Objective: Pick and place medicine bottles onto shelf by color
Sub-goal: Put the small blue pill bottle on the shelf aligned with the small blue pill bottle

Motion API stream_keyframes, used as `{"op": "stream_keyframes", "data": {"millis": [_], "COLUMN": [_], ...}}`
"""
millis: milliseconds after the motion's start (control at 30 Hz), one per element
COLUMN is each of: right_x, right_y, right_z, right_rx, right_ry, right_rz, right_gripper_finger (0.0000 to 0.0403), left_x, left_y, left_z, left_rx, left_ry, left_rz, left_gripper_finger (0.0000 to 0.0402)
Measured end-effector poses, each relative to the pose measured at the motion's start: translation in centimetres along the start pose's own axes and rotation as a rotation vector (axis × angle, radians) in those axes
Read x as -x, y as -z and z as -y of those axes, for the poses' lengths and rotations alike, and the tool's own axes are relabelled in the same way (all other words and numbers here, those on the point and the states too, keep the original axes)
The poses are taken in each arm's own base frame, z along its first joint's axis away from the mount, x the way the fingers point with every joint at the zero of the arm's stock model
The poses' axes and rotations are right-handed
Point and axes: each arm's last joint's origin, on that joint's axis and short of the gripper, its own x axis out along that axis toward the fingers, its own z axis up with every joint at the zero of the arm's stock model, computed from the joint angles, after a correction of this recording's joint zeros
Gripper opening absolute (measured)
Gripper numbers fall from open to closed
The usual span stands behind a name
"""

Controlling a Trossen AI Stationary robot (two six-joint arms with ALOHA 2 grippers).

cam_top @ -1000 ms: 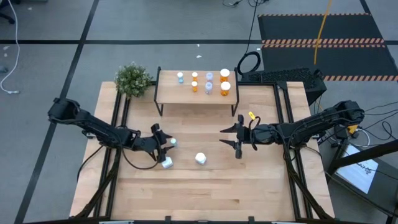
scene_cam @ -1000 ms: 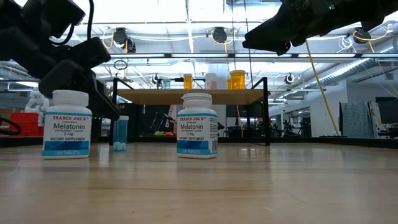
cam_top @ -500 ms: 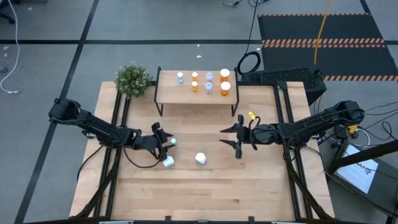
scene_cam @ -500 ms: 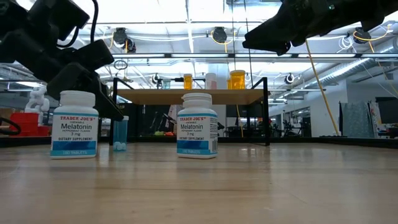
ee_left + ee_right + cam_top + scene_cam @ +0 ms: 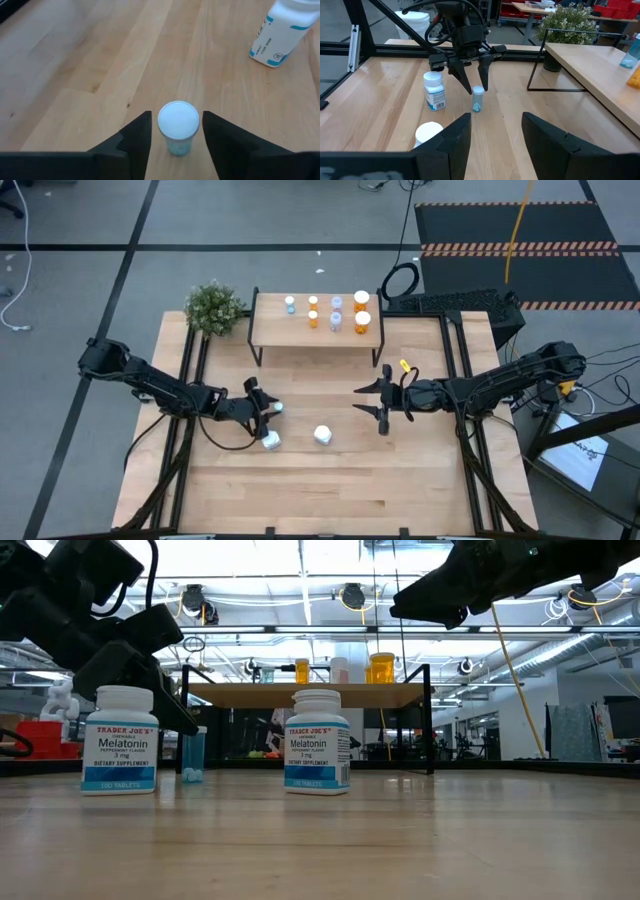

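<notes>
The left gripper straddles a small pale blue bottle standing on the worktop, fingers spread, not touching. The right gripper hangs open, empty.

Two white bottles stand on the table in the low view, and both labels read clearly. The left bottle says "TRADER JOE'S", "Melatonin", "3 mg", "DIETARY SUPPLEMENT". The middle bottle carries the same "TRADER JOE'S Melatonin" label. The finer print at the bottom is too small to read.
</notes>
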Motion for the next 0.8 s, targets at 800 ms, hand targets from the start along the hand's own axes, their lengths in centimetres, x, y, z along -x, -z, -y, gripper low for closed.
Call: {"op": "stream_keyframes", "data": {"millis": [800], "right_x": [0.0], "right_y": [0.01], "right_z": [0.0], "right_rx": [0.001], "right_ry": [0.0], "right_rz": [-0.001], "right_gripper_finger": [0.0169], "left_x": [0.15], "left_y": [-0.17], "left_z": [-0.02], "left_rx": [-0.021], "left_ry": [0.002], "left_rz": [0.011], "left_gripper_finger": [0.014]}}
